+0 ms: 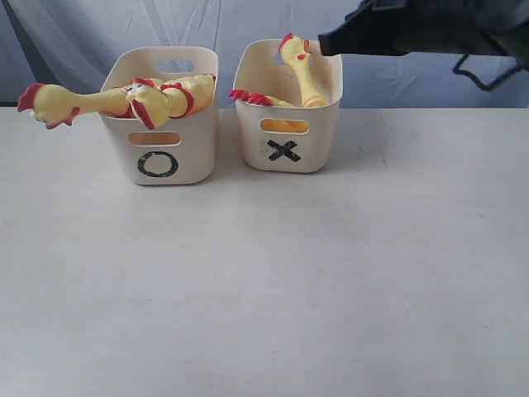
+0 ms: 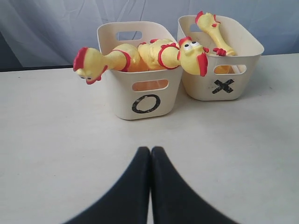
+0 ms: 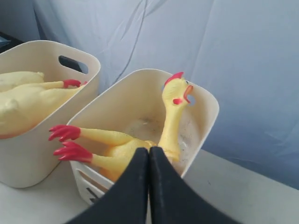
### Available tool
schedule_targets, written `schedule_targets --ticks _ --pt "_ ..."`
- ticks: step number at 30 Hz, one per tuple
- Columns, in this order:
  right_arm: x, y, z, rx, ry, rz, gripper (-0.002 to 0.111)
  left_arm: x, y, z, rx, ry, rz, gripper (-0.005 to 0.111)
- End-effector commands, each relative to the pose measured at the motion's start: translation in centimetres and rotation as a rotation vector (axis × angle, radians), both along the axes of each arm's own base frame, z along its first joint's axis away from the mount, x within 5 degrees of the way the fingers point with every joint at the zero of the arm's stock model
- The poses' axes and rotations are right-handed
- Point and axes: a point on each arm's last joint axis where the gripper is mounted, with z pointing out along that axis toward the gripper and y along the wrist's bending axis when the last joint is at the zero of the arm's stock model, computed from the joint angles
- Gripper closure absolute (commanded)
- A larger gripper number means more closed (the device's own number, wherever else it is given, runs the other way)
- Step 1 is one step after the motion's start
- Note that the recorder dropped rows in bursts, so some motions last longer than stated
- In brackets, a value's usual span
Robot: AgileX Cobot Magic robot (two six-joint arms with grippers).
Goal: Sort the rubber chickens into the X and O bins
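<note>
Black and big in the foreground, the left hand [image 2: 150, 151] has its fingers pressed flat together with nothing between them, pointed across bare tabletop [image 2: 56, 154] at the O bin [image 2: 121, 100] and well short of it. That bin is packed: one long chicken [image 2: 100, 63] pokes neck and head out over the side rim away from the X bin [image 2: 243, 84], and the other long chicken [image 2: 189, 51] hangs its head over the front corner nearest the X. Over to the X bin, just beside its partner, and a shorter chicken [image 3: 170, 116] sits inside, neck propped up toward the back wall, beak agape, red feet [image 3: 72, 151] draped over the rim on the O side. Yellow shows through the front slot as well; whether a second bird lies underneath, I can't tell. Up there too is the right hand [image 3: 149, 154], fingers clamped against each other, holding nothing, its tip just beside that chicken's head in the exterior view.
</note>
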Motion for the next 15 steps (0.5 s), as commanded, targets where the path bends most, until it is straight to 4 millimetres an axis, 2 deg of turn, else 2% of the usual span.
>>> schedule_targets --ticks 1,10,15 --pt "-4.0 -2.4 0.4 0.09 -0.031 -0.107 0.108 -0.1 0.1 -0.1 0.013 -0.007 0.001 0.106" --pt "-11.0 -5.8 0.0 0.204 -0.071 -0.217 0.108 -0.1 0.1 -0.1 0.013 -0.007 0.001 0.106" --pt "-14.6 -7.4 -0.1 0.333 -0.091 -0.265 0.108 -0.1 0.1 -0.1 0.013 -0.007 0.001 0.106"
